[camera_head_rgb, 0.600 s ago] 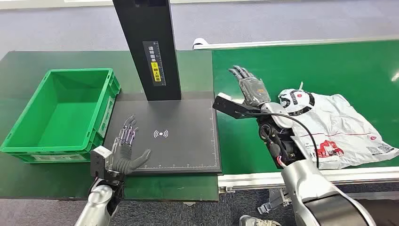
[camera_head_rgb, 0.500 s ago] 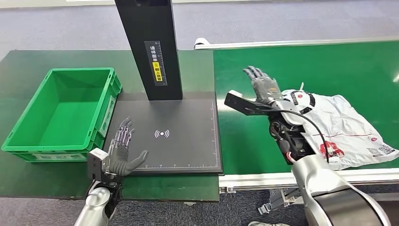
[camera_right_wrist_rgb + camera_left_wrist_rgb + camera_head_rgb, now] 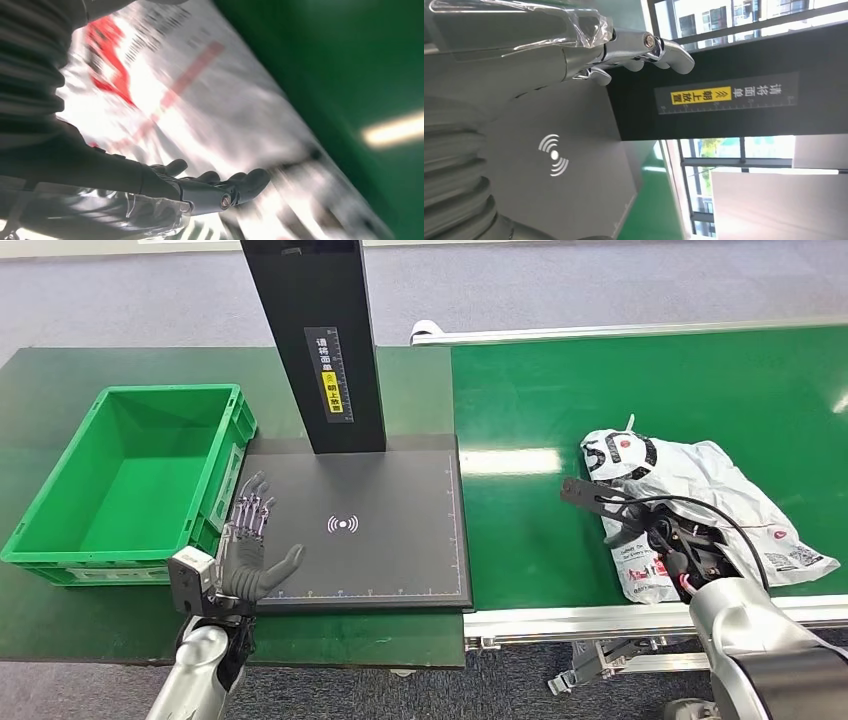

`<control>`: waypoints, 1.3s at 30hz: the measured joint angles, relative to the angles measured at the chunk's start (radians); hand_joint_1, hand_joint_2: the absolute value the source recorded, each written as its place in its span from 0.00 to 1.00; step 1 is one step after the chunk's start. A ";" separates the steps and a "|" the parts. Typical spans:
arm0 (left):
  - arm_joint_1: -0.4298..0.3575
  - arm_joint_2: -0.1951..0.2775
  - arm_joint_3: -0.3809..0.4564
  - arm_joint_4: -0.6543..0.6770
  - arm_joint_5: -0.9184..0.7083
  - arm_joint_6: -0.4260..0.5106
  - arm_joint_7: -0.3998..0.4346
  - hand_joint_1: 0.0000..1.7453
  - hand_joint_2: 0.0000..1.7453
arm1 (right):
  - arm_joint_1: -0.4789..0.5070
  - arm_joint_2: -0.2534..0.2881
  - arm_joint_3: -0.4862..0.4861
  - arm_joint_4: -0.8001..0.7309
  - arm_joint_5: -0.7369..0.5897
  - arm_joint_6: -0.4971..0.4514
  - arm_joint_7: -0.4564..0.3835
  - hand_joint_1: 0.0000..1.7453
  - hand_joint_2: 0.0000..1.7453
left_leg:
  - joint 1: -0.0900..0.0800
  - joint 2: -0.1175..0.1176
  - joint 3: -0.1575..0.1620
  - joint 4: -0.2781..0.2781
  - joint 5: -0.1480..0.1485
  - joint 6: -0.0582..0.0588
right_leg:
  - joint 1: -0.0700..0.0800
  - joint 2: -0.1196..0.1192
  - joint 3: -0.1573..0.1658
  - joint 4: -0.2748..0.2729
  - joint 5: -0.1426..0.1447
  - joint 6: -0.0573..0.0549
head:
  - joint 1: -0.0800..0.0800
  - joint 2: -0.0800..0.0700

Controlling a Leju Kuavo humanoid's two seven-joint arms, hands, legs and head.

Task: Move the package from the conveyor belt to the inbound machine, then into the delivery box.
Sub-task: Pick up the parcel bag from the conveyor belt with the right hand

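Over package (image 3: 720, 500), right hand (image 3: 200, 187) (blurred), open

The right arm hides part of the package (image 3: 730, 495). Up close the package is blurry. The right hand (image 3: 200, 187) is cut off by the picture's edge.

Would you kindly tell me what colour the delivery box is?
The delivery box is bright green, clearest in the head view.

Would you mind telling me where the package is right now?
In the head view, the white package lies on the green conveyor belt at the right, near its front edge, with the right hand over its near end.
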 joint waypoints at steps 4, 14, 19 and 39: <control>-0.016 -0.014 -0.007 0.011 -0.002 0.012 -0.012 0.00 1.00 | 0.006 -0.031 -0.006 0.031 0.003 0.124 0.054 0.00 1.00 | -0.001 0.000 0.000 0.000 0.000 0.000 | -0.001 0.000 0.000 0.000 0.000 0.000 | 0.000 0.000; -0.002 -0.019 -0.009 -0.005 0.010 0.039 -0.001 0.00 1.00 | 0.042 -0.093 -0.029 0.049 0.005 0.074 0.074 0.20 1.00 | -0.001 0.000 0.000 0.000 -0.001 0.001 | -0.001 0.000 0.000 0.000 0.000 0.000 | 0.000 0.000; 0.015 -0.017 0.004 -0.013 0.033 0.042 0.014 0.00 1.00 | 0.065 -0.099 -0.038 0.049 0.016 0.070 0.067 1.00 1.00 | -0.001 0.000 0.000 0.000 -0.001 0.001 | -0.001 0.000 0.001 0.000 0.000 0.000 | 0.000 0.000; 0.149 -0.018 0.028 -0.156 0.039 0.026 0.061 0.00 1.00 | 0.118 -0.049 -0.106 -0.034 -0.027 -0.300 -0.126 1.00 1.00 | -0.001 0.000 0.000 -0.001 -0.001 0.001 | 0.000 0.000 0.001 0.000 0.000 0.001 | 0.000 0.000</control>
